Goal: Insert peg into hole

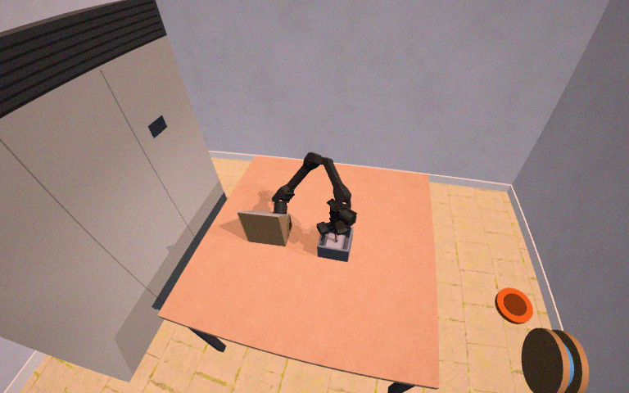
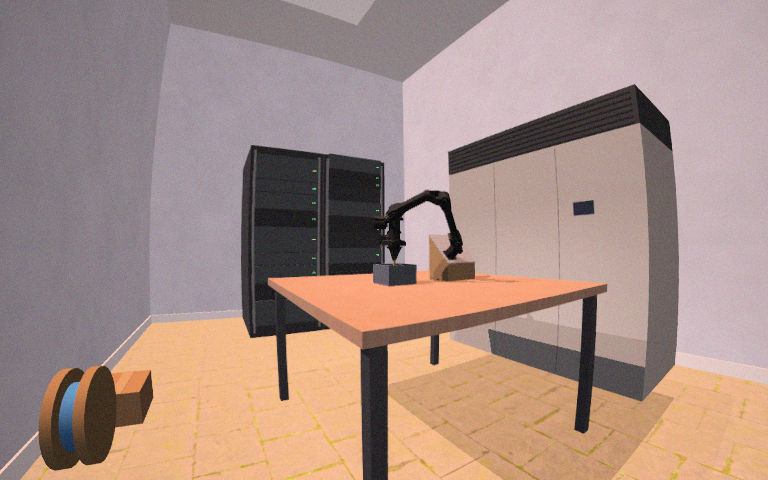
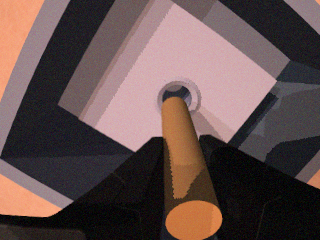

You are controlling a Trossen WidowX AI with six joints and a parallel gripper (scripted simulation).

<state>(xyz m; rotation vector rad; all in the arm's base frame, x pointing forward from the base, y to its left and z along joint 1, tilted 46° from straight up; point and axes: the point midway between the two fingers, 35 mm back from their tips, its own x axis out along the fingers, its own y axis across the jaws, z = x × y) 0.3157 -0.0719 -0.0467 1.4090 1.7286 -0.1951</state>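
My gripper (image 3: 181,147) is shut on the orange peg (image 3: 184,163) and holds it upright over the open dark grey box. In the wrist view the peg's far tip lines up with the round hole (image 3: 179,94) in the pale plate (image 3: 180,74) at the box's bottom; I cannot tell whether the tip has entered it. In the top view the gripper (image 1: 332,230) hangs just above the box (image 1: 332,248), with the peg (image 1: 336,237) reaching down inside. In the exterior view the gripper (image 2: 394,249) sits right above the box (image 2: 394,274).
A tan wedge-shaped block (image 1: 264,227) stands at the arm's base, left of the box. A large grey cabinet (image 1: 83,185) stands beside the table's left edge. A server rack (image 2: 311,232) stands behind the table. A cable spool (image 1: 554,361) and an orange disc (image 1: 513,304) lie on the floor.
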